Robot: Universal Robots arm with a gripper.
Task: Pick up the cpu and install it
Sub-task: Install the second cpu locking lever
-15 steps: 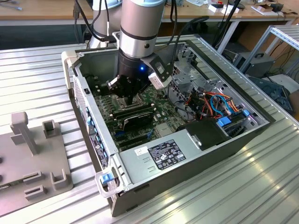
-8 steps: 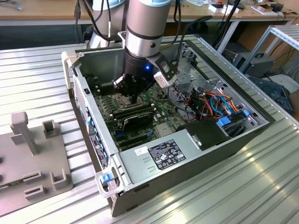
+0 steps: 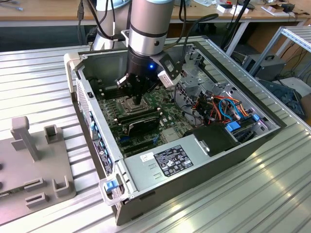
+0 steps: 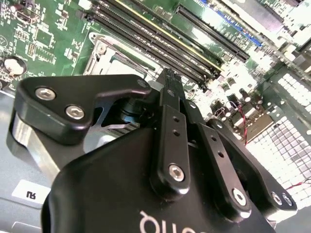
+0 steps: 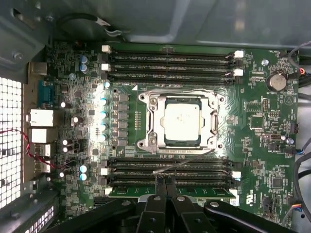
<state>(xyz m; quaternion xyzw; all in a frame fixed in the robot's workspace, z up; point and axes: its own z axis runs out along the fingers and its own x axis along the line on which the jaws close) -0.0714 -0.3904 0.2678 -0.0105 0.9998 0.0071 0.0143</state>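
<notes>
In the exterior view, my fingertips hide a small part of the socket (image 3: 127,101). In the second wrist view, the gripper (image 4: 167,77) body covers the cpu; I cannot see it there.

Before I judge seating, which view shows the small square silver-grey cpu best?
The first wrist view: the small square silver-grey cpu lies flat in its metal-framed socket, seen whole from straight above. In the second wrist view the gripper covers most of the socket. In the exterior view the fingertips cover part of it.
</notes>
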